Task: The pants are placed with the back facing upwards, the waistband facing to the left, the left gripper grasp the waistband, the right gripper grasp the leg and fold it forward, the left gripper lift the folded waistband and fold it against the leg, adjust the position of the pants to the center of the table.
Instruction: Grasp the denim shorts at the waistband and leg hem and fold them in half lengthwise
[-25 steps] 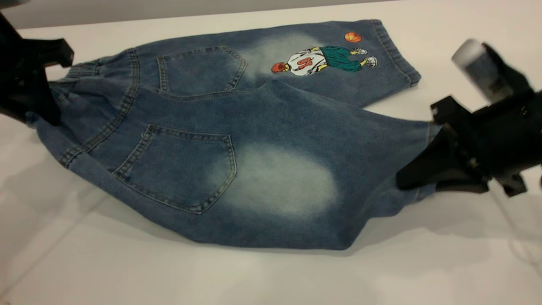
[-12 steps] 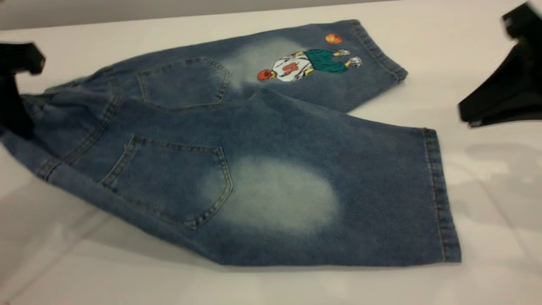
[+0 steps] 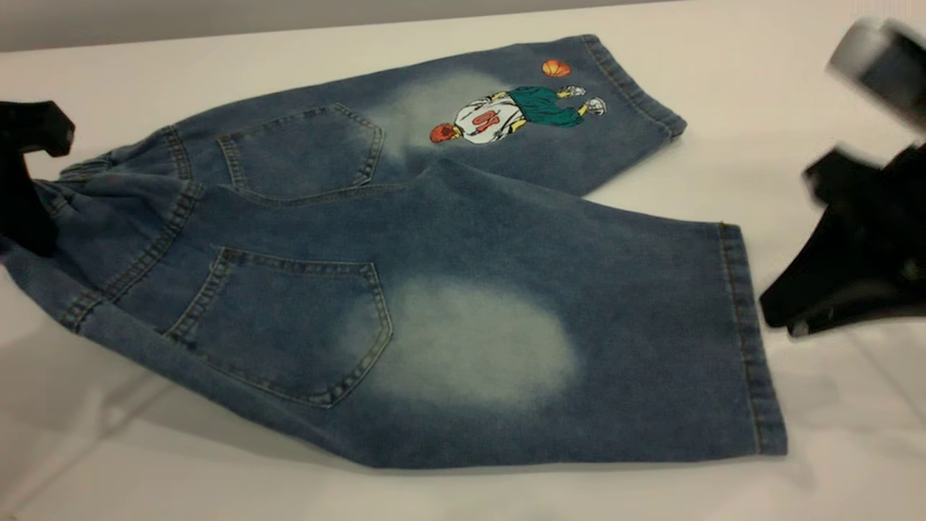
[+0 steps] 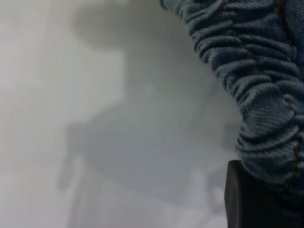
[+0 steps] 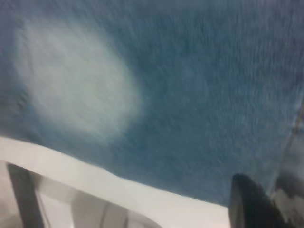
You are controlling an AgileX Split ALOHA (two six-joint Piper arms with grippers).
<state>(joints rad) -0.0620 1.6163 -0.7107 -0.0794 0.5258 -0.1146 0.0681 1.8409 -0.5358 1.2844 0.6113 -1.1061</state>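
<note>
The leg (image 3: 579, 318) is no longer held: a second ago its hem was pinched and bunched by the right gripper (image 3: 785, 318), half a second ago it was dropped flat and the gripper was pulled up and away, and now the gripper is brought back down, just beside the hem but apart from it. Whether its jaws are wide or narrow cannot be told; nothing is seen held between them. The waistband (image 3: 43, 210) is kept clamped by the left gripper (image 3: 25, 217) at the table's left edge, the ruched strip seen draped over a black finger (image 4: 247, 199) in the left wrist view. The pants (image 3: 405, 253) are lying back-up on the table (image 3: 463, 492), spread flatter than before and shifted slightly left, with both legs pointing right and the printed leg farther from the camera. The fold forward is judged not yet done: the earlier grip looks released, so a fresh grasp on the hem is probably needed before the leg can be carried over.
</note>
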